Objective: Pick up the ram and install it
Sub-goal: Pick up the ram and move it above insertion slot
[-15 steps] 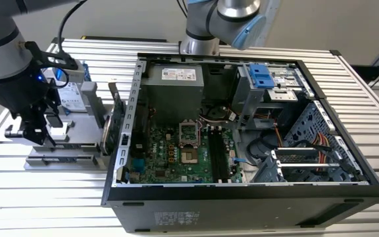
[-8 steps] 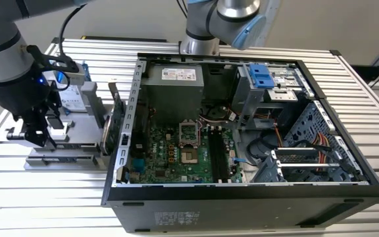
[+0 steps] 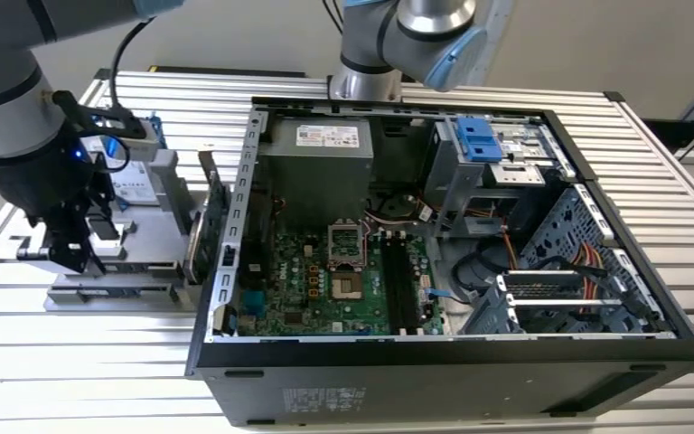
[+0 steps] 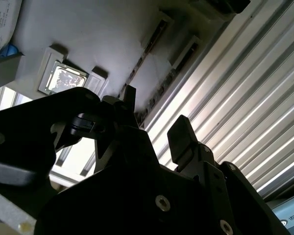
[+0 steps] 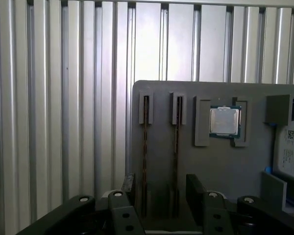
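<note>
Well, the gripper [image 5: 161,188] hovers, jaws spread and empty, over the ram [image 5: 145,147], edge-up in a slot by the grey holder's [image 5: 220,166] edge. It's light, stiff and fragile, I'd say: pinch its flat faces mid-length.

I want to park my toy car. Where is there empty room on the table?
The table is bare at the exterior view's lower left, between the holder and the table's near edge. The holder is crowded: two ram sticks, a chip, and the open fingers over it. The case is packed too.
</note>
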Controlling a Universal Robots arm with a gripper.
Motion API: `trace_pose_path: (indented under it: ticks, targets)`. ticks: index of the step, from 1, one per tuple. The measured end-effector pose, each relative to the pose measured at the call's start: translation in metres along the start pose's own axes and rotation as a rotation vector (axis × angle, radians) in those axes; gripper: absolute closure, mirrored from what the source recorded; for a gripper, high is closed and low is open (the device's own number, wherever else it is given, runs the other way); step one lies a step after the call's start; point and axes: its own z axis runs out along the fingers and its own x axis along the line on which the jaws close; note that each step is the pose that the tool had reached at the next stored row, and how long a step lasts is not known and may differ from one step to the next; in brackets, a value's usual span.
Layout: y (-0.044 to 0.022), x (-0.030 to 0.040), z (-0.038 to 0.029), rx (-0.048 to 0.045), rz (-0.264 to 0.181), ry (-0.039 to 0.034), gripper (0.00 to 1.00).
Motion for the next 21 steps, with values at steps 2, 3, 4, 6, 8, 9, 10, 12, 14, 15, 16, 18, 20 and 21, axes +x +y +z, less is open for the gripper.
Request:
trace_pose_path:
  ticks: [2, 3, 4, 6, 8, 9, 10, 12, 14, 15, 16, 18, 20, 21]
  targets:
    - [0.0000, 0.0001, 0.0014, 0.0003, 0.000, 0.0000, 0.00]
    - [0.0001, 0.0001, 0.0021, 0.0004, 0.000, 0.0001, 0.00]
    - [0.0001, 0.0002, 0.0027, 0.0004, 0.000, 0.0001, 0.00]
    - [0.0001, 0.0006, 0.0039, 0.0004, -0.001, 0.0002, 0.00]
    - [0.0001, 0.0012, 0.0050, 0.0006, -0.002, 0.0001, 0.00]
    - [0.0000, 0.0015, 0.0056, 0.0007, -0.002, 0.0000, 0.00]
    - [0.0001, 0.0017, 0.0062, 0.0008, -0.003, -0.0001, 0.00]
    - [0.0001, 0.0025, 0.0072, 0.0007, -0.003, 0.0000, 0.00]
    - [0.0001, 0.0033, 0.0082, 0.0006, -0.004, 0.0001, 0.00]
    - [0.0002, 0.0038, 0.0087, 0.0005, -0.004, 0.0002, 0.00]
    - [0.0002, 0.0043, 0.0091, 0.0005, -0.005, 0.0002, 0.00]
    - [0.0002, 0.0053, 0.0102, 0.0006, -0.005, 0.0000, 0.00]
    - [0.0002, 0.0062, 0.0112, 0.0006, -0.006, 0.0000, 0.00]
    - [0.0002, 0.0066, 0.0118, 0.0007, -0.006, -0.0001, 0.00]
